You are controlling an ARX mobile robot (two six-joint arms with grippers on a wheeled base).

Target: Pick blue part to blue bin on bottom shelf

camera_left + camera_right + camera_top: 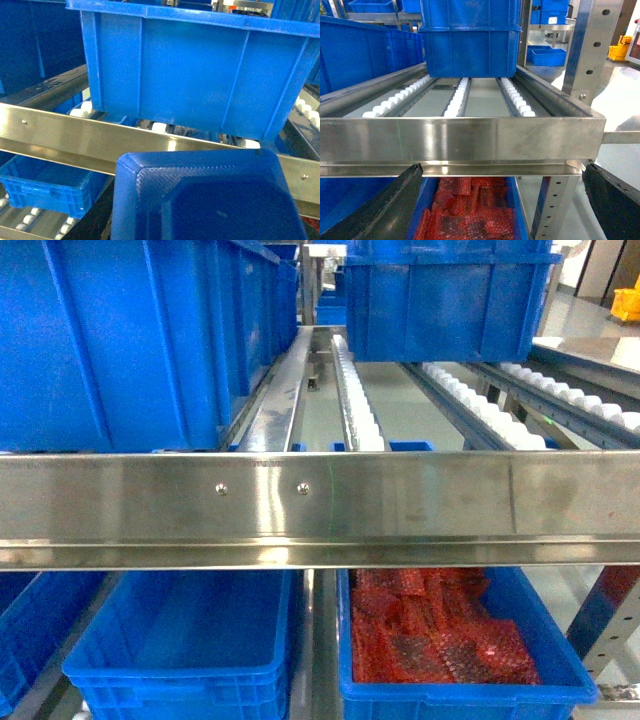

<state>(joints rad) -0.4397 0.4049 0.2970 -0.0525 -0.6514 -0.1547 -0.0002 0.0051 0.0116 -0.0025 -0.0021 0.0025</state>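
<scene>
Here, right gripper (502, 200) hanging with fingers (380, 210) spread wide before steel rail (460, 140); left gripper partly seen, blue part (205, 195) low in left wrist view; blue bin (180, 640) sitting below.

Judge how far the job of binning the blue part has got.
Done, apparently: the blue moulded plastic part sits close under the left wrist camera, seemingly picked up, though little of the fingers shows. In hand: holding it before the steel rack. Left: placing it; the lower blue plastic bin holds nothing. The right gripper is open.
</scene>
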